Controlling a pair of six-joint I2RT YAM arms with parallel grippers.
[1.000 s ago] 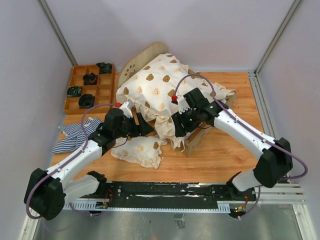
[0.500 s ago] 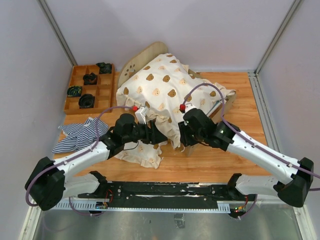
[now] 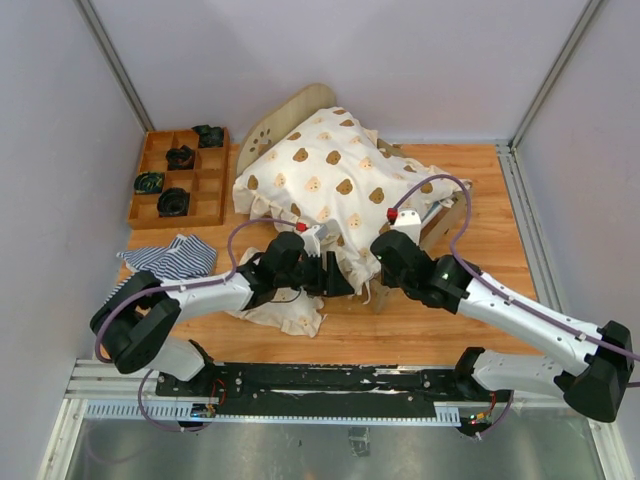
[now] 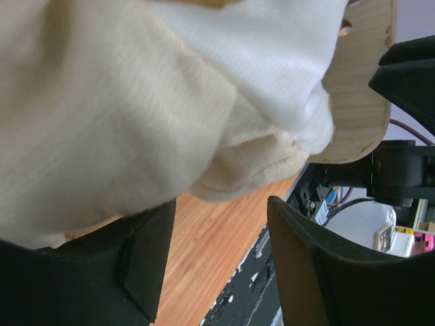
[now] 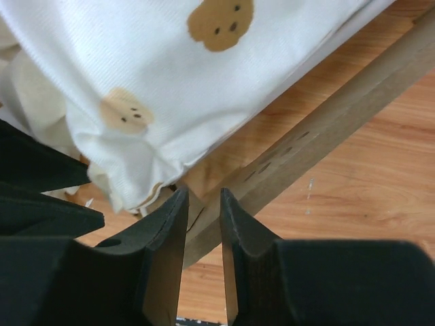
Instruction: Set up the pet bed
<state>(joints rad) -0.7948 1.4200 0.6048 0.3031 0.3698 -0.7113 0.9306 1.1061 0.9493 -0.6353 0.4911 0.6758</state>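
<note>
The pet bed's arched headboard (image 3: 290, 108) rises at the table's back, and the cream bear-print quilt (image 3: 330, 175) is draped over most of the frame. A blue-and-white striped mattress (image 3: 175, 258) lies crumpled on the table at the left, apart from the frame. My right gripper (image 5: 202, 204) is at the near end of the frame, partly open at a corner of a wooden panel (image 5: 326, 129) just under the quilt's hem (image 5: 129, 156). My left gripper (image 4: 217, 251) is open beside the quilt's hanging edge (image 4: 136, 102); between its fingers only the table shows.
A brown compartment tray (image 3: 208, 190) with dark items stands at the back left. A small bear-print pillow (image 3: 285, 310) lies on the table under my left arm. The two grippers sit close together, with the right arm's black body (image 4: 408, 170) just beyond the frame's curved panel (image 4: 360, 95).
Both arms have swung in toward the bed's near end. The right gripper's jaws have narrowed near the wooden panel. The left gripper has slid right, up to the quilt's edge.
</note>
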